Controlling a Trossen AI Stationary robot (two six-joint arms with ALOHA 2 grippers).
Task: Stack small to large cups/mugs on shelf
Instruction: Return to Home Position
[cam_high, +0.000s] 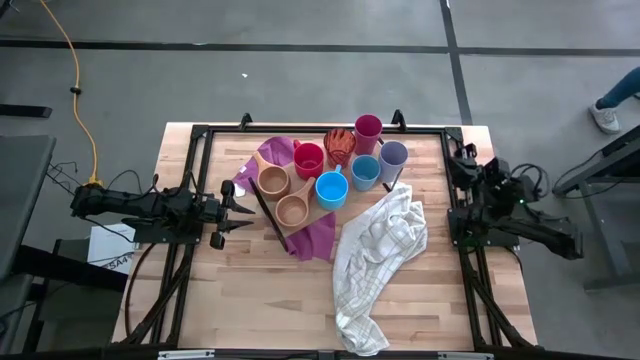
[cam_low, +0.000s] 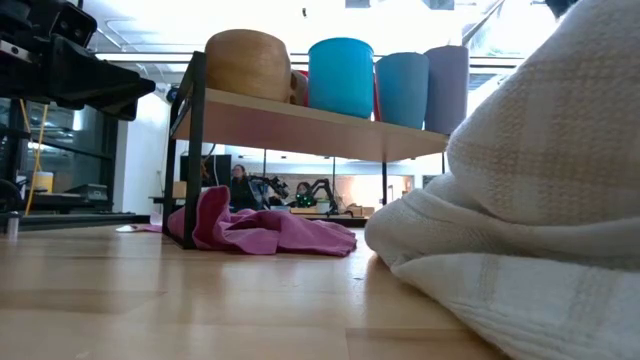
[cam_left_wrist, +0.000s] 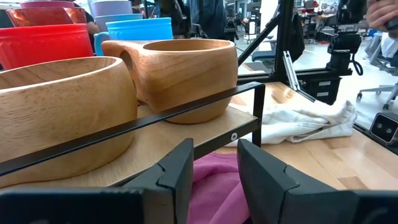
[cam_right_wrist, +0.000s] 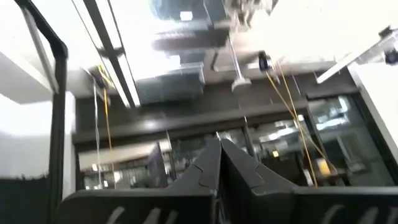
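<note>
Several cups stand side by side on the shelf (cam_high: 264, 157), a wood board on a black frame. They are two tan handled cups (cam_high: 273, 181) (cam_high: 292, 210), a red mug (cam_high: 309, 159), two blue cups (cam_high: 331, 189) (cam_high: 365, 173), a lavender tumbler (cam_high: 393, 155) and a magenta tumbler (cam_high: 368, 127). My left gripper (cam_left_wrist: 214, 165) is open and level just left of the shelf, with nothing between its fingers. My right gripper (cam_right_wrist: 219, 152) is shut at the table's right edge, raised and tilted up toward the ceiling.
A purple cloth (cam_high: 305, 238) lies under the shelf and spills toward the near side. A white checked towel (cam_high: 380, 250) lies crumpled right of the shelf and reaches the near edge. A dark red-brown thing (cam_high: 340, 146) sits among the far cups. Bare wood shows near left.
</note>
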